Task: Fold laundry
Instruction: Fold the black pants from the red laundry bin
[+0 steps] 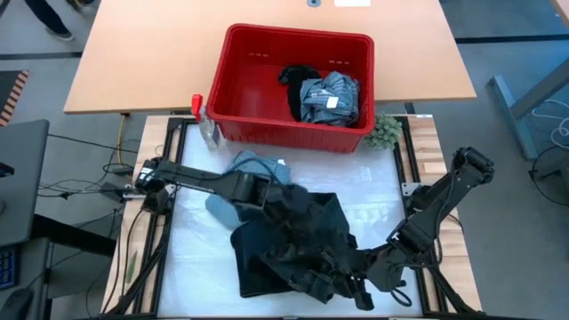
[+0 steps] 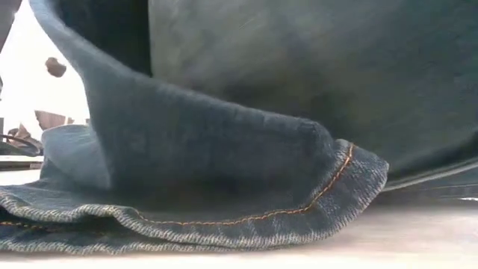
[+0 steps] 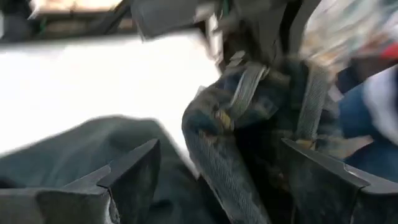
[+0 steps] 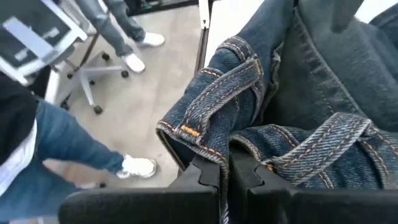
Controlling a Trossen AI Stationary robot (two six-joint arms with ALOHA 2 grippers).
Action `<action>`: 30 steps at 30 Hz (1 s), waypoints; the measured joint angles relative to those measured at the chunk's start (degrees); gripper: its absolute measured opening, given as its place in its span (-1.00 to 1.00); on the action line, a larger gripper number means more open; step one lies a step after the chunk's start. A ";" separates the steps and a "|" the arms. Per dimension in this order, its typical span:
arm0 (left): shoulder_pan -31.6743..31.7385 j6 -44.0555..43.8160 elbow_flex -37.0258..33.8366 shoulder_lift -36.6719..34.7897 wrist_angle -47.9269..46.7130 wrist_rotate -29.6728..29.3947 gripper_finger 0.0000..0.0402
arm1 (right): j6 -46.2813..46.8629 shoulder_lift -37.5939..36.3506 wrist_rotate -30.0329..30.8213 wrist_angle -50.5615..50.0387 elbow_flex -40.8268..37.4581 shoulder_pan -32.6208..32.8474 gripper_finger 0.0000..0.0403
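Dark blue jeans point(image 1: 302, 231) lie bunched in the middle of the white table cover; in the low view their hem point(image 2: 224, 217) rests on the table and the cloth rises above it. My left gripper point(image 1: 271, 194) is open at their middle, with a bunched waistband and belt loops point(image 3: 249, 118) between its fingers. My right gripper point(image 1: 354, 286) is shut on the jeans at their near edge. A light blue garment point(image 1: 253, 164) lies partly under the left arm and the jeans. My left gripper stands with one finger point(image 3: 130, 177) on each side of the bunched waistband; I cannot tell whether they touch it. My right gripper pinches the jeans' waistband edge point(image 4: 208, 146), beside a belt loop point(image 4: 323, 140), between its two shut fingers. The denim bunches up just beyond the fingertips.
A red basket point(image 1: 258, 98) stands at the table's far edge with a grey-blue garment point(image 1: 327, 96) and a black one point(image 1: 298, 78) inside. A green fuzzy ball point(image 1: 387, 132) sits by its right corner. People's legs point(image 4: 68, 143) and a chair base show beyond the table.
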 joint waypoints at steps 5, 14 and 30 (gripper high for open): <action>2.87 0.71 2.20 -0.13 3.62 8.90 0.53 | -1.00 0.00 -0.58 -14.36 9.44 0.48 -0.87; 8.21 -1.13 3.16 -0.35 11.31 15.43 0.53 | -11.52 -0.02 -0.96 -27.95 26.99 -1.16 -0.87; 11.41 -21.18 3.08 7.17 32.33 44.45 0.53 | -14.05 -0.07 -6.80 -33.14 31.79 -4.46 -0.87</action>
